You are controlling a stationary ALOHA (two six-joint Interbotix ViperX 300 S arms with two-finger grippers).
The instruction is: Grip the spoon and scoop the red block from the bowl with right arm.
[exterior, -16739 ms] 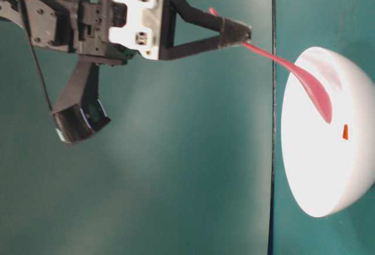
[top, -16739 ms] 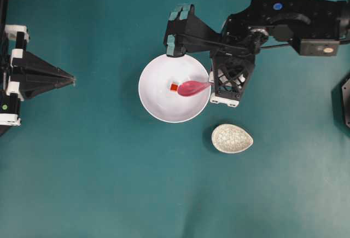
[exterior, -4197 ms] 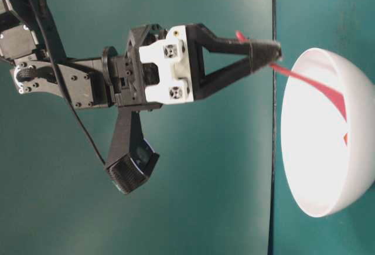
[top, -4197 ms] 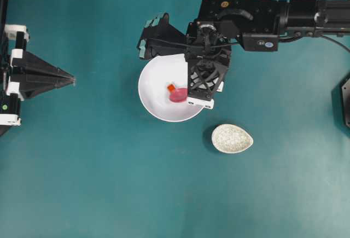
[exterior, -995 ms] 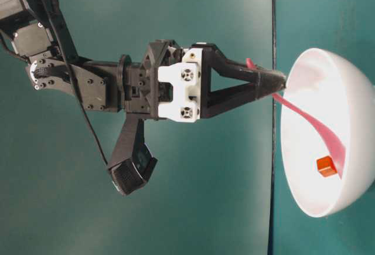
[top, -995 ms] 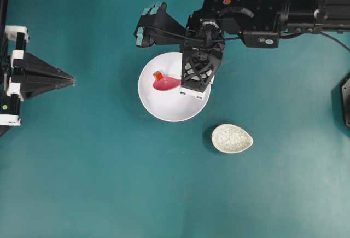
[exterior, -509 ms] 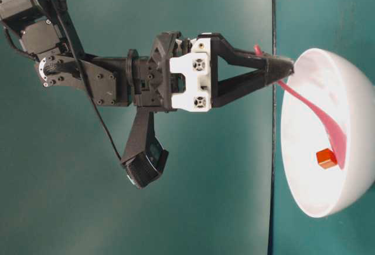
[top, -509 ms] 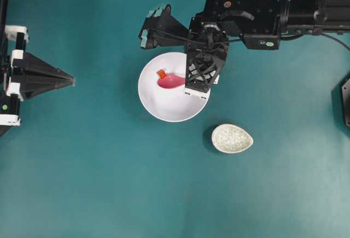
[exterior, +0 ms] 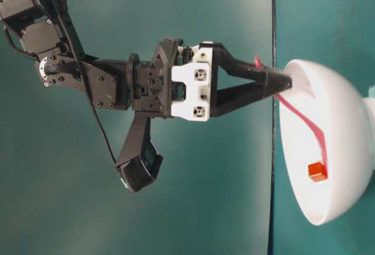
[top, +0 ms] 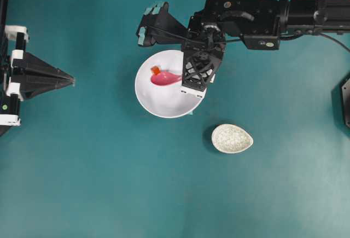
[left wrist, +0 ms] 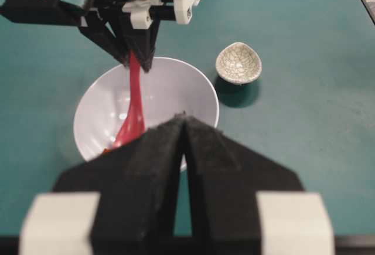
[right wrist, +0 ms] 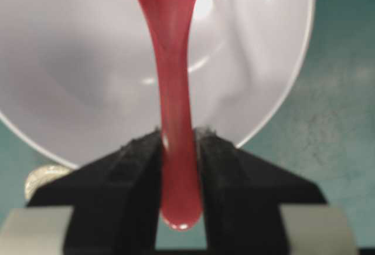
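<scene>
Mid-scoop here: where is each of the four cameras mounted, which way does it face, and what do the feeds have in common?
Overhead: above the table, looking straight down; both arms, bowl, small dish.
Table-level: low at the side, picture turned sideways; right gripper holding spoon, red block at its tip.
Left wrist: behind the shut left gripper, facing the bowl and right arm.
Right wrist: behind the jaws clamping the spoon handle, looking into the bowl.
Shared: all four show spoon and bowl.
</scene>
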